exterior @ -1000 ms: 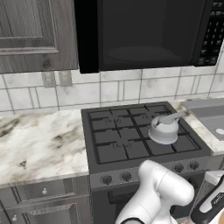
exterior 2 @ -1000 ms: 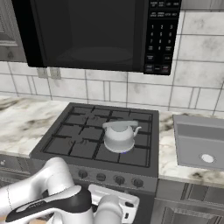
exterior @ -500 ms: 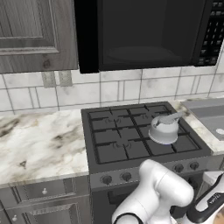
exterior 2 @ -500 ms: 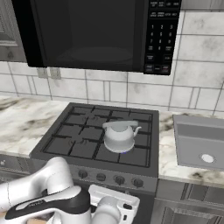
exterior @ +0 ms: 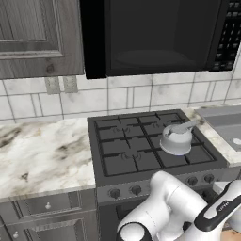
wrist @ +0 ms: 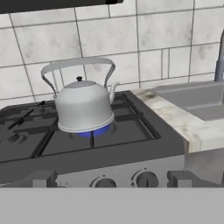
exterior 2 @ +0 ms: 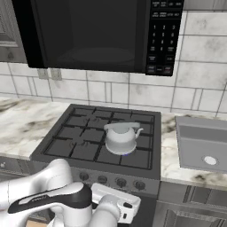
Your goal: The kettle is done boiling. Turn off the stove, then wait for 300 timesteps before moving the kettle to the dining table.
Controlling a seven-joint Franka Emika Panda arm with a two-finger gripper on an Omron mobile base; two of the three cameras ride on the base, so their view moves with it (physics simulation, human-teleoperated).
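The silver kettle stands on the right front burner of the black stove. A blue flame burns under it. Round grey knobs run along the stove's front. My gripper is open and holds nothing; its fingertips stand wide apart just in front of the knob row, below the kettle. The white hand hangs low before the stove front. The dining table is out of view.
A black microwave hangs above the stove. A steel sink is set in the marble counter to the right, with a faucet. Marble worktop lies to the left, with drawers below.
My hand has risen a little in front of the stove. The kettle stays where it was.
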